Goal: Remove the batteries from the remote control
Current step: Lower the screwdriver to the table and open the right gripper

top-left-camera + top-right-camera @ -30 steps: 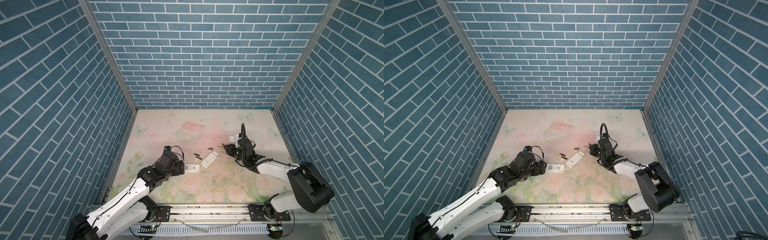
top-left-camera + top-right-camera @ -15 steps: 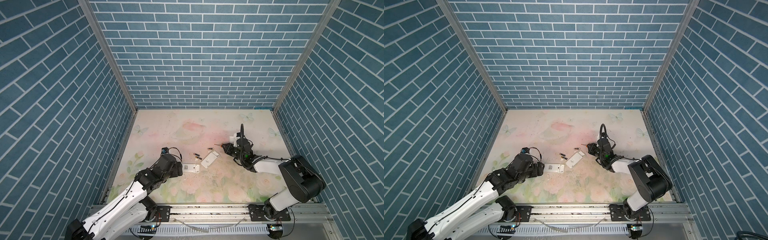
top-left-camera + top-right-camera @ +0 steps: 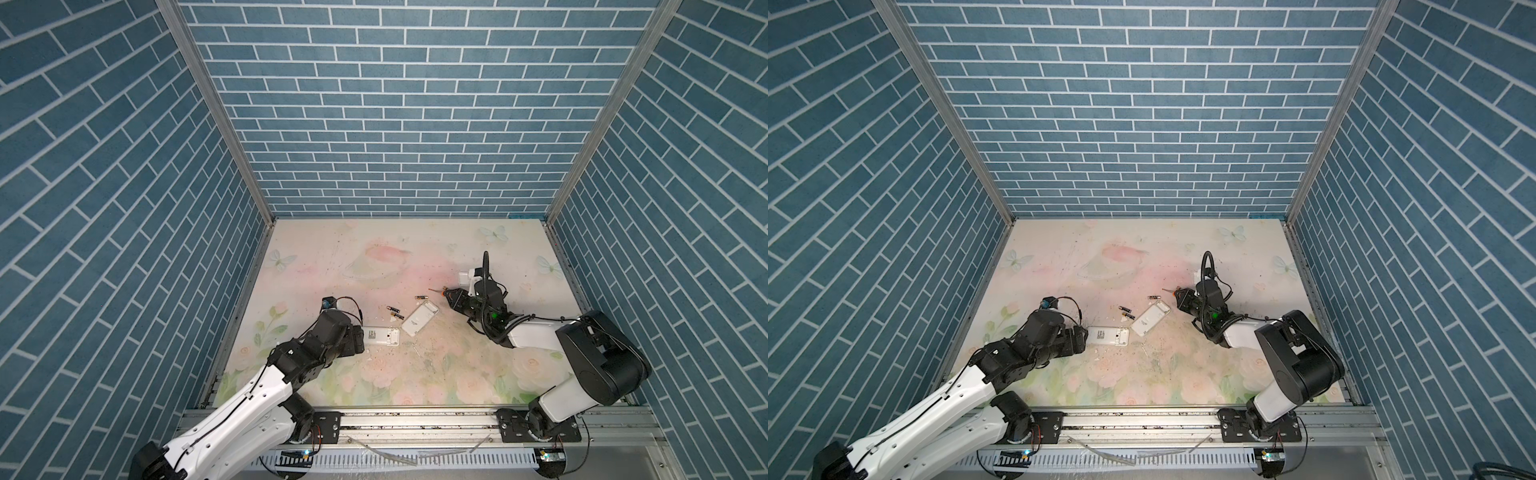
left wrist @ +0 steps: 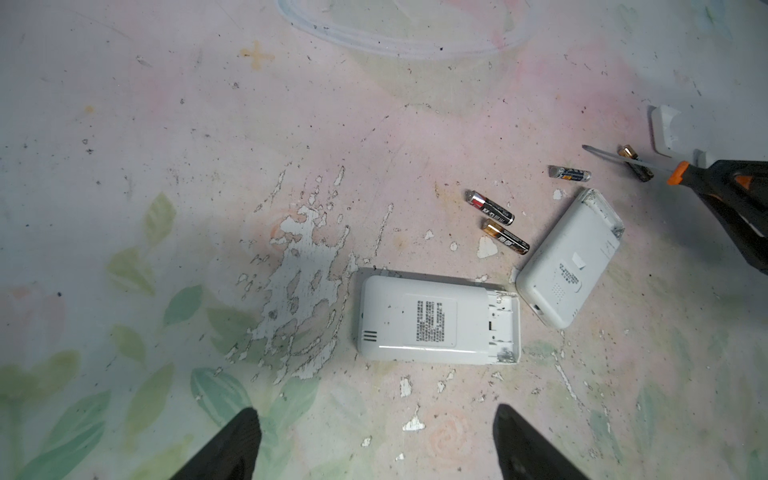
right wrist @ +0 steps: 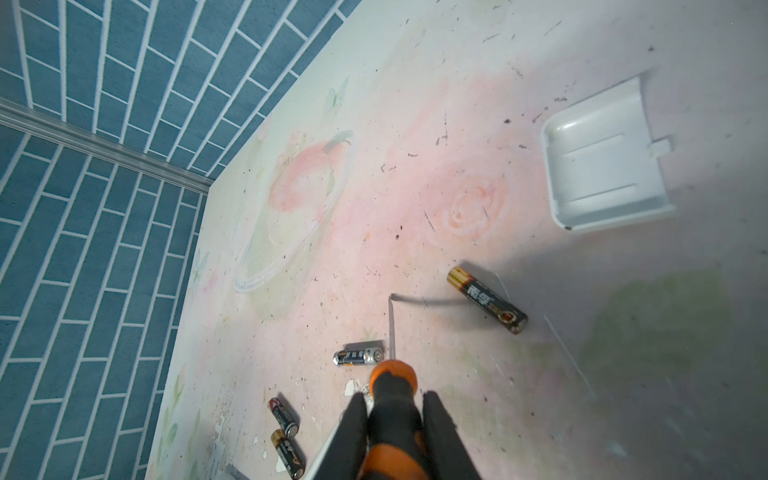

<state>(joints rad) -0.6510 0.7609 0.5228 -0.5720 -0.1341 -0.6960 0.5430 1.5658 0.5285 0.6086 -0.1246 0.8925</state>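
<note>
Four batteries (image 4: 490,208) lie loose on the mat (image 3: 374,257), fanned 10 to 1 o'clock around the tilted remote (image 3: 419,318) in a top view, left gripper (image 4: 376,413) gapes empty, right gripper (image 5: 395,401) clamps the screwdriver (image 5: 392,374), so unloading looks done and next move is probably parking the tool clear of them.

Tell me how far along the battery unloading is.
Done: all four batteries lie loose on the table; both remotes look emptied. In hand: right gripper grips the screwdriver; left gripper is open. Left: seemingly nothing but setting the tool down.
</note>
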